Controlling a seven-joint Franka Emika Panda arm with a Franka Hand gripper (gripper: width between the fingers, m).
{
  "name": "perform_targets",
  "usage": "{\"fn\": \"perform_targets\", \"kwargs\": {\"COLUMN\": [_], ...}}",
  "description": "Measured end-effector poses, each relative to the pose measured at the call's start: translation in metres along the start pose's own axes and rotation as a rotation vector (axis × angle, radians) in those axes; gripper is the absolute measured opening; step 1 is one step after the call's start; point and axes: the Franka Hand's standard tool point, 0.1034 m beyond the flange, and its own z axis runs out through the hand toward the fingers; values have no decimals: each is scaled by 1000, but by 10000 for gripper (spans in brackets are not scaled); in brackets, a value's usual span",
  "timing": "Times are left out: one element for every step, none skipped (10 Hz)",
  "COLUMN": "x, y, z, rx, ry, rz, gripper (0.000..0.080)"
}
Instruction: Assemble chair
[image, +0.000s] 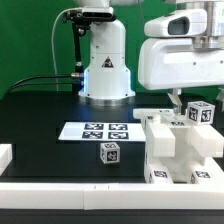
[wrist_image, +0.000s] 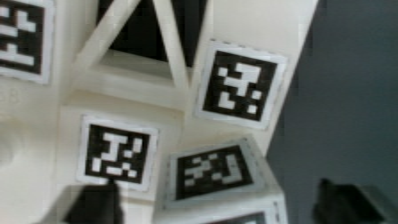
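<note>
The chair is a chunky white structure of slabs and posts with square tags, at the exterior view's right front. One tagged cube sits on top. My gripper hangs just above the structure, beside that cube. In the wrist view the chair's tagged white parts fill the left and middle of the frame, with dark table at the right. My gripper is open, its dark fingertips standing on either side of a tagged white part. There is a gap between that part and the other fingertip. The fingers' lower ends are in view.
The marker board lies flat in front of the robot base. A lone small tagged cube sits just in front of it. A white bar lies at the exterior view's left, and a white rail runs along the front.
</note>
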Motion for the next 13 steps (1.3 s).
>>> {"fn": "perform_targets", "kwargs": {"x": [0,0,0,1,1,0,0,1,1,2,2,2,2], "y": [0,0,0,-3,-3,-5,-7,-6,-6,-5,-5,-5,-4], "z": [0,0,0,0,0,-1,-1,-1,0,1,0,1,1], "rx": [2,2,2,4,6,6,6,12,26,42,42,42,39], "ry": [0,0,0,7,14,12,10,10,12,13,12,13,15], "rz": [77,130,187,357,479,700,822,943,1072,1177,1176,1153,1074], "gripper": [382,281,281,282,282,282,282,282,282,282,282,363,363]}}
